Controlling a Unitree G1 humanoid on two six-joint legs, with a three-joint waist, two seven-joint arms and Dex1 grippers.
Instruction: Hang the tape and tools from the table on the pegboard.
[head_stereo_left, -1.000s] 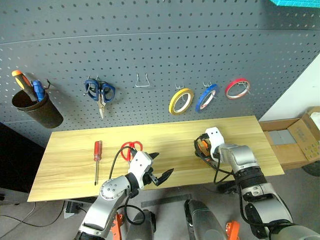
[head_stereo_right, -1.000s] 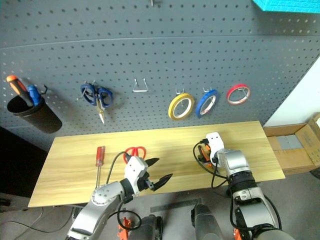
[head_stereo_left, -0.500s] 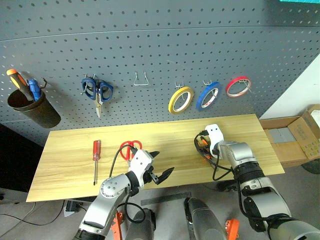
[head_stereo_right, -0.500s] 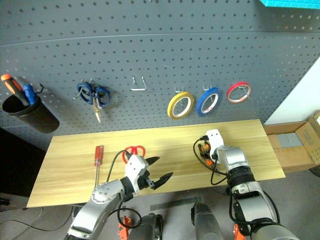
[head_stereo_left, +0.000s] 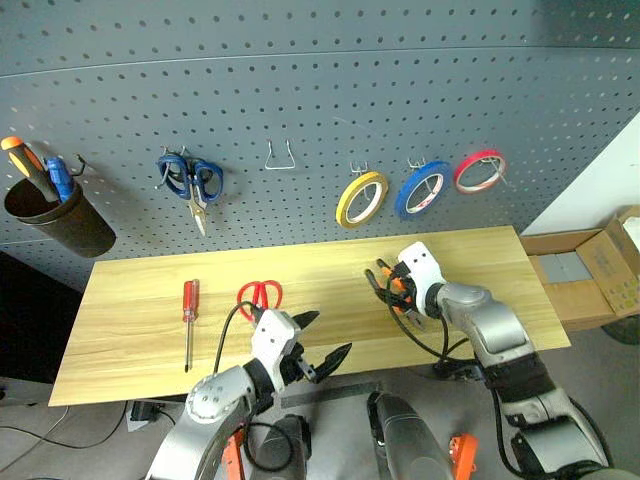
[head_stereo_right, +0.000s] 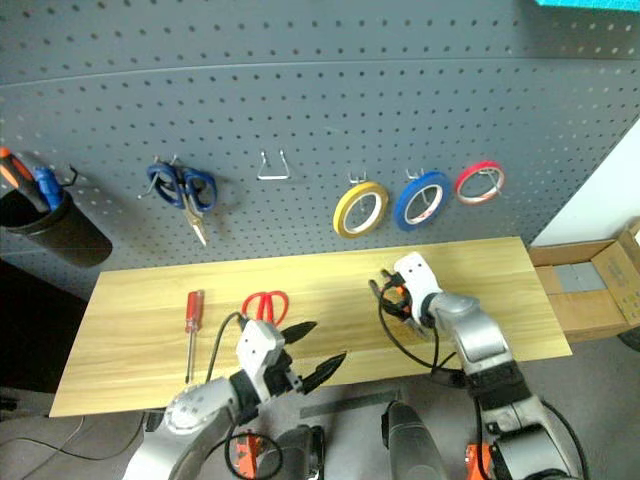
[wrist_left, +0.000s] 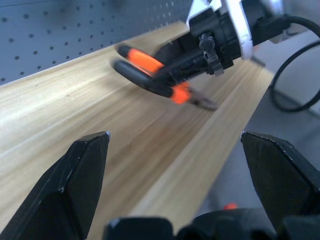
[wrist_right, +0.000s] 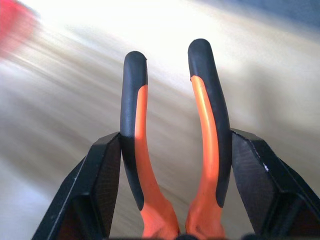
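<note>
The orange-and-black pliers (head_stereo_left: 392, 288) hang just above the right part of the table (head_stereo_left: 130, 330), with my right gripper (head_stereo_left: 398, 284) shut on them. The right wrist view shows both handles (wrist_right: 205, 125) standing up between the fingers. My left gripper (head_stereo_left: 330, 335) is open and empty at the table's front edge. Just beyond it lie the red-handled scissors (head_stereo_left: 260, 296). The red screwdriver (head_stereo_left: 188, 315) lies further left. The blue tape (head_stereo_left: 421, 190) hangs on a hook of the pegboard (head_stereo_left: 300, 100).
On the pegboard hang blue-handled scissors (head_stereo_left: 188, 180), an empty wire hook (head_stereo_left: 280, 158), a yellow tape roll (head_stereo_left: 361, 198) and a red tape roll (head_stereo_left: 477, 171). A dark cup (head_stereo_left: 45, 205) holding an orange screwdriver hangs at the far left. Cardboard boxes (head_stereo_left: 600, 275) stand past the table's right end.
My right gripper has shut on the pliers, lifted them off the table and carried them a little left. My left gripper stayed near the front edge.
</note>
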